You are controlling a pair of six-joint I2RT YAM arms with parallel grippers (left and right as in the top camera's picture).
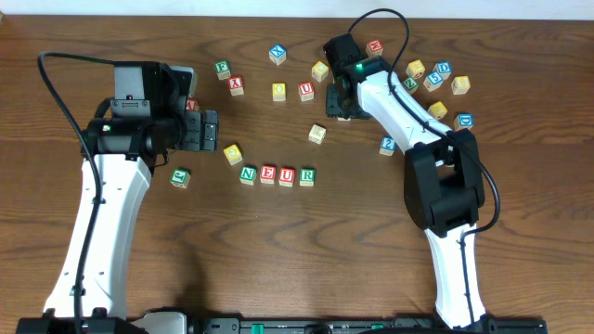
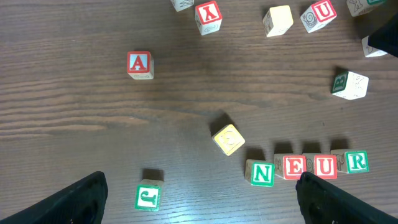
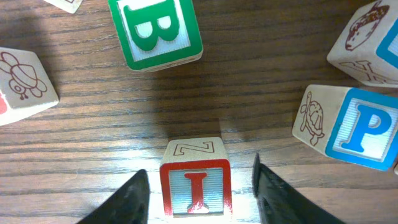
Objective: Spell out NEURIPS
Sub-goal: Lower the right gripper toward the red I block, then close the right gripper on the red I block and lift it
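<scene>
- Right gripper (image 3: pixel 199 169) (image 1: pixel 337 104): its jaws stand apart on either side of the I block (image 3: pixel 196 190). A thin strip of table (image 3: pixel 249 68) shows on each side between the fingers (image 3: pixel 134 200) and the block, so nothing is clamped.
- Right arm (image 1: pixel 399 116): it rises from the near right of the table and stretches diagonally far and left. The wrist is tipped down over the far-centre scatter of blocks.
- I block: a pale wooden cube with a red border and a red letter I on the face toward the wrist camera. An outlined Z shows on the adjoining face. It sits flat on the wood, and in the overhead view the gripper hides it.
- Around it: a green B block (image 3: pixel 158 31) lies farther out. A blue P block (image 3: pixel 367 130) lies to the right with a turtle drawn on its side face.
- Left gripper (image 2: pixel 200 180) (image 1: pixel 210 130): its jaws are spread wide and hold nothing.
- Left arm (image 1: pixel 102 213): it comes up from the near left, with the wrist bent to point right.
- Spelled row, centre of the table, nearer than the scatter: N block (image 1: pixel 248 173), E block (image 1: pixel 267 174), U block (image 1: pixel 287 175) and R block (image 1: pixel 306 175) stand side by side and read left to right.
- A yellow block (image 1: pixel 232 153) sits just left and far of the N block.
- A green J block (image 1: pixel 180 177) lies farther left.
</scene>
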